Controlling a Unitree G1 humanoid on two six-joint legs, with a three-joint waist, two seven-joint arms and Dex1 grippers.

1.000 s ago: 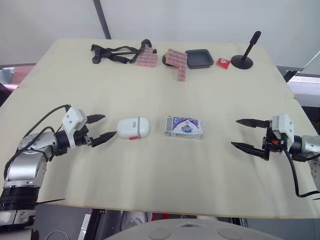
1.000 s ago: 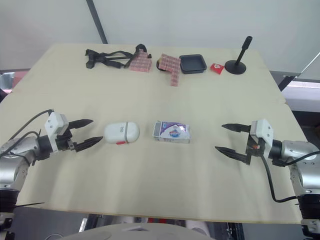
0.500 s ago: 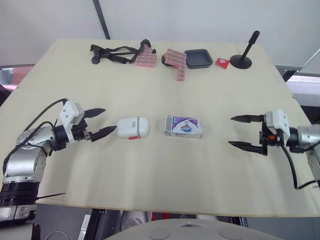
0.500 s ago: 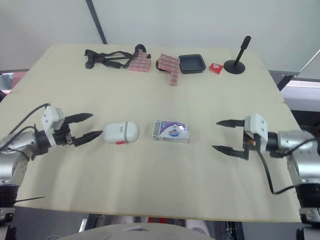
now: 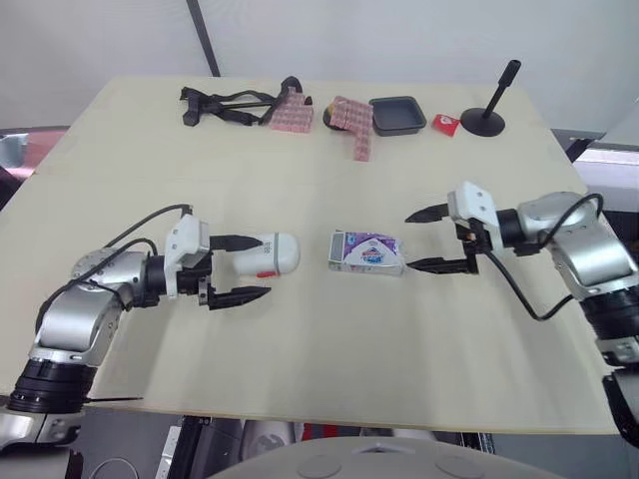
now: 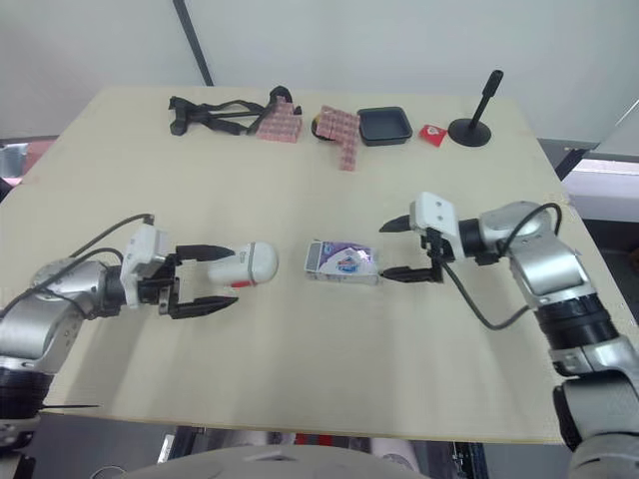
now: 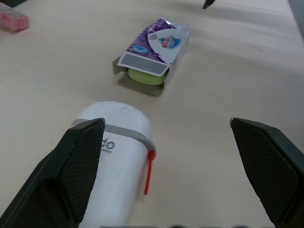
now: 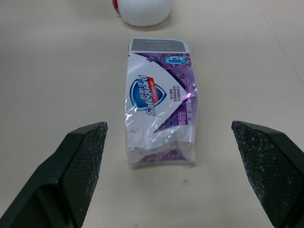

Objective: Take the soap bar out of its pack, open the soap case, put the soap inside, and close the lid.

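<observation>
One wrist view shows the green soap bar [image 7: 145, 77] inside the soap pack [image 7: 154, 50]. Spread left end effector [image 5: 263, 265] flanks the soap case [image 5: 275, 254]; spread right end effector [image 5: 408, 241] faces the pack.

Bright, even light, with faint soft shadows on the table [image 5: 329, 339]

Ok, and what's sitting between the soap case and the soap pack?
Nothing: a bare strip of table separates the soap case from the soap pack, seen in the eye views and left wrist view.
</observation>
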